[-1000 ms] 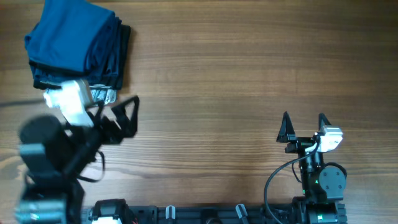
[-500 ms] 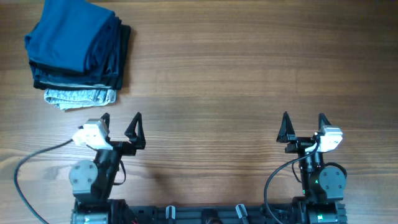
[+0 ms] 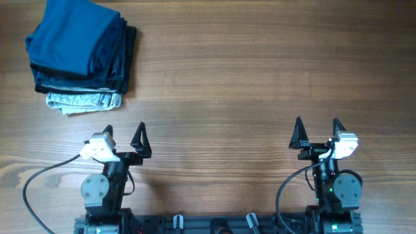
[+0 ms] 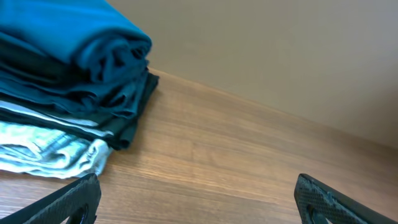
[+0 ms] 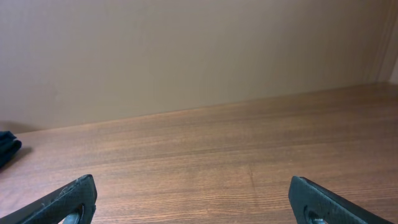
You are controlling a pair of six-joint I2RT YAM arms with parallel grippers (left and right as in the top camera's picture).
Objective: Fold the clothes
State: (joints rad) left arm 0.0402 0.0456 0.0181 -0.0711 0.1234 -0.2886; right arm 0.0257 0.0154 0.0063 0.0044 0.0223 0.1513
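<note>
I see the blue T-shirt lying folded on top of a stack at the far left of the table. It sits beyond my left tool, a little leftward, while my right tool is well apart. Both tools stand released and empty. I judge the left arm nearer.

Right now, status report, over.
Left tool open, empty. Right tool open, empty. Blue T-shirt folded atop clothes stack, far left corner. Nothing in the way.
</note>
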